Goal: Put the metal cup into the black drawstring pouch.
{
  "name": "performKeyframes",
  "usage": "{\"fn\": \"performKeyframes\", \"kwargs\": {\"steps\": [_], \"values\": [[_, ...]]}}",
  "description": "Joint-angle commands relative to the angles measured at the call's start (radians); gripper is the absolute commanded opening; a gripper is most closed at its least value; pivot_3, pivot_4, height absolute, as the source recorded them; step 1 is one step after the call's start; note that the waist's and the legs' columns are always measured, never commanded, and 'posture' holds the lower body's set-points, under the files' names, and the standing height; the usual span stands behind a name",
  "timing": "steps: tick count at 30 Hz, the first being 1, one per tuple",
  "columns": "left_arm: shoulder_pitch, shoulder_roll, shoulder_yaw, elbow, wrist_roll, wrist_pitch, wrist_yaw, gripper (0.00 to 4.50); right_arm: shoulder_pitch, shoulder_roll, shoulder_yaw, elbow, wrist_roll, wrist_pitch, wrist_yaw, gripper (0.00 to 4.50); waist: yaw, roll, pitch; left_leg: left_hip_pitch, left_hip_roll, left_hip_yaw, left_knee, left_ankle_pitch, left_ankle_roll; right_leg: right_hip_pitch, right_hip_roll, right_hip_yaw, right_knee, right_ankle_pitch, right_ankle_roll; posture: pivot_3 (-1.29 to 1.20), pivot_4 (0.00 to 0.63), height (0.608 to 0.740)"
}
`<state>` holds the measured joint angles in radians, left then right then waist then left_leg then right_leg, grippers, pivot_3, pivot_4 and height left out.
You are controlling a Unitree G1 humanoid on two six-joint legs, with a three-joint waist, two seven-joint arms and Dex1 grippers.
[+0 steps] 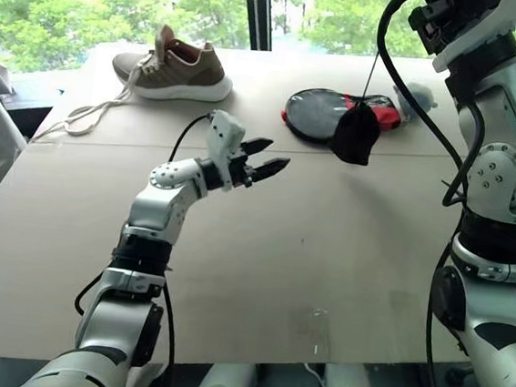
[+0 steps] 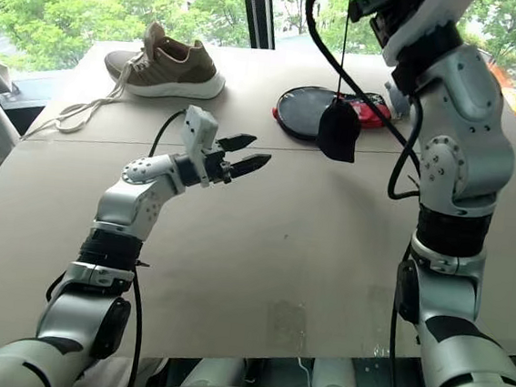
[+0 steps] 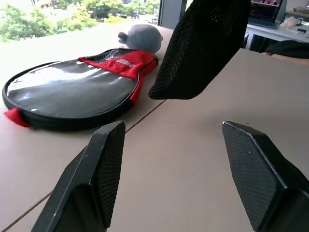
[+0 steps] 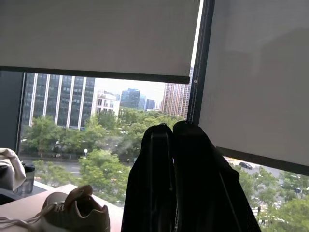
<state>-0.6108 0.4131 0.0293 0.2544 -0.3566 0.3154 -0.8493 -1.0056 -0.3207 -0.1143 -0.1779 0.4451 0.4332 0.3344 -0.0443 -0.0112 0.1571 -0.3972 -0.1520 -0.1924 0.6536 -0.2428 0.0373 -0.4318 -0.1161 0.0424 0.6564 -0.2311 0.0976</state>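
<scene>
Right end effector, fingers pressed together up high, w/ the cord running up to it; pouch hangs off that cord, clear of the tabletop. Left end effector spread wide, empty, level, just beside the bag. Cup not visible; bag bulges, so prob. inside already. Best next: keep the cord taut, left steadies the bag's bottom, no swinging. Tan tabletop also carries a shoe, paddle case, grey plush. Big window, trees beyond.
</scene>
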Motion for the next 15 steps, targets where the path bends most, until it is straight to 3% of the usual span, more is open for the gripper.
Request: {"fn": "performKeyframes", "kwargs": {"steps": [1, 7, 9, 10, 12, 15], "values": [[0.025, 0.058, 0.057, -0.042, -0.018, 0.010, -0.003, 3.25, -0.023, 0.000, -0.012, -0.039, 0.028, -0.003, 0.017, 0.00, 0.000, 0.000, 0.000, 0.000, 0.000, 0.000, 0.000, 0.000, 0.000, 0.000, 0.000, 0.000, 0.000, 0.000, 0.000, 0.00, 0.150, 0.740], [0.072, 0.121, 0.117, -0.021, -0.018, -0.018, 0.003, 3.25, 0.030, -0.073, -0.109, 0.003, 0.063, 0.016, 0.025, 0.00, 0.007, -0.001, 0.000, 0.000, 0.000, 0.000, 0.000, 0.000, 0.000, 0.000, 0.000, -0.001, 0.000, 0.000, 0.000, 0.00, 0.150, 0.740], [0.090, 0.118, 0.126, -0.031, -0.018, -0.012, 0.017, 3.25, 0.112, -0.146, -0.129, 0.011, 0.079, 0.084, 0.072, 0.00, 0.014, -0.002, -0.001, 0.000, -0.001, -0.001, 0.000, 0.000, 0.000, 0.001, -0.001, -0.002, -0.001, 0.000, 0.000, 0.00, 0.150, 0.740], [0.108, 0.117, 0.130, -0.043, -0.019, -0.006, 0.022, 3.30, 0.194, -0.202, -0.122, 0.000, 0.110, 0.153, 0.137, 0.68, 0.018, -0.004, -0.002, 0.000, -0.001, -0.002, 0.000, 0.000, 0.000, 0.001, -0.001, -0.002, -0.001, 0.000, 0.000, 0.00, 0.150, 0.740], [0.164, 0.119, 0.131, -0.083, -0.018, 0.016, 0.030, 3.30, 0.404, -0.316, -0.070, -0.036, 0.104, 0.187, 0.282, 1.47, 0.024, -0.006, -0.004, 0.000, -0.001, -0.002, -0.001, 0.000, 0.000, 0.002, -0.001, -0.002, -0.003, 0.000, 0.000, 0.00, 0.150, 0.740], [0.286, 0.126, 0.126, -0.178, -0.017, 0.050, 0.040, 3.30, 0.678, -0.398, -0.009, -0.024, -0.024, 0.018, 0.374, 2.78, 0.025, -0.006, -0.005, 0.000, -0.001, -0.001, -0.003, -0.001, 0.001, 0.001, -0.002, -0.002, -0.004, 0.000, 0.000, 0.00, 0.150, 0.740]]}}
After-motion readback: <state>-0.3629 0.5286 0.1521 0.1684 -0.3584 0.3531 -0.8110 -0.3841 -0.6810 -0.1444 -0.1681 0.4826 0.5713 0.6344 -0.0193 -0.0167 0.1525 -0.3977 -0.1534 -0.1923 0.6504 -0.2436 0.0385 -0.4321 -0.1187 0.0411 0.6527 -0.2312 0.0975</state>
